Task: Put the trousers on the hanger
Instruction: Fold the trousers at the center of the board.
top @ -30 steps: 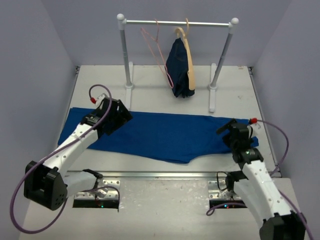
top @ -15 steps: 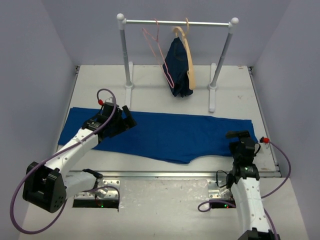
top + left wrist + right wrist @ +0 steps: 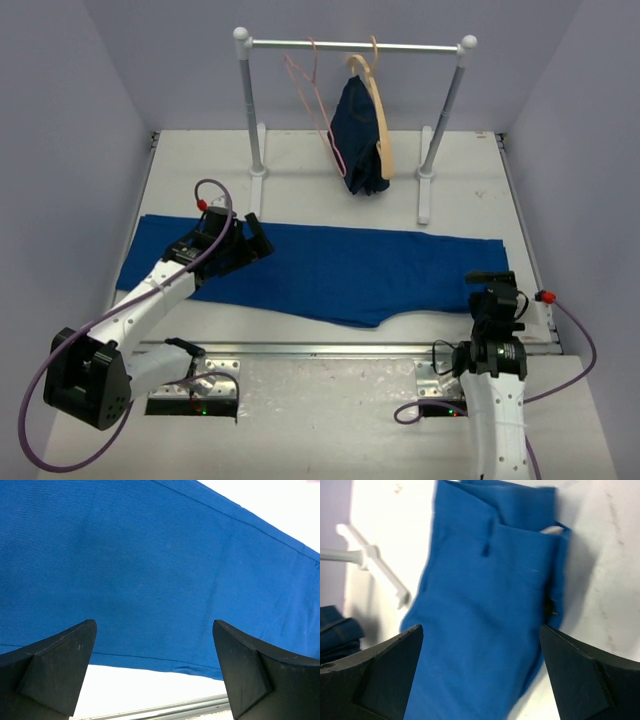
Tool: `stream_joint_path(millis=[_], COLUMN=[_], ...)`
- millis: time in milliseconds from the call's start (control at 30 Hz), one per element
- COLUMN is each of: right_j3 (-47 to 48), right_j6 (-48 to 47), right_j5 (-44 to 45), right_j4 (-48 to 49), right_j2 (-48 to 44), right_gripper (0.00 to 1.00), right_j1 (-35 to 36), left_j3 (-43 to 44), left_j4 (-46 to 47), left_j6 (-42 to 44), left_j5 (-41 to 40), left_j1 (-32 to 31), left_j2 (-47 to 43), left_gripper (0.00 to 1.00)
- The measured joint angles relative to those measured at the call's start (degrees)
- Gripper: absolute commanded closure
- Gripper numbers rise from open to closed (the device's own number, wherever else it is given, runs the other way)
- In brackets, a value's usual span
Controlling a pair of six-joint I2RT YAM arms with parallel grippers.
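My left gripper (image 3: 247, 238): fingers spread wide with nothing between them, above the left part of the trousers, centre-left of the overhead view.
My right gripper (image 3: 491, 280): fingers spread wide and holding nothing, lower right, at the trousers' right end.
Trousers (image 3: 330, 268): blue, lying flat from left to right across the middle of the table (image 3: 330, 190).
Hanger (image 3: 320, 115): thin pink wire, hooked on the rail (image 3: 355, 45) at top centre, well apart from the trousers, just left of a wooden hanger (image 3: 381, 125) carrying a dark garment (image 3: 358, 130).
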Motion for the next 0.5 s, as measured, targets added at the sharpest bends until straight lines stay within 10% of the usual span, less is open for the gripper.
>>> stream_joint_path(millis=[233,500], right_j3=[-6.1,-7.9], right_j6=[3.9,2.5], right_j5=[-0.3,-4.8], right_j4=[2.5,23.0], right_j2=[3.0,14.1], right_gripper=[0.05,0.42], right_j1=[0.0,-1.0], left_j3=[-0.3,-1.2], left_j4=[0.6,1.5], left_j6=[1.3,2.1], left_j5=[0.2,1.0], left_j1=[0.0,0.0], left_j2=[0.9,2.2], left_gripper=[0.0,0.0])
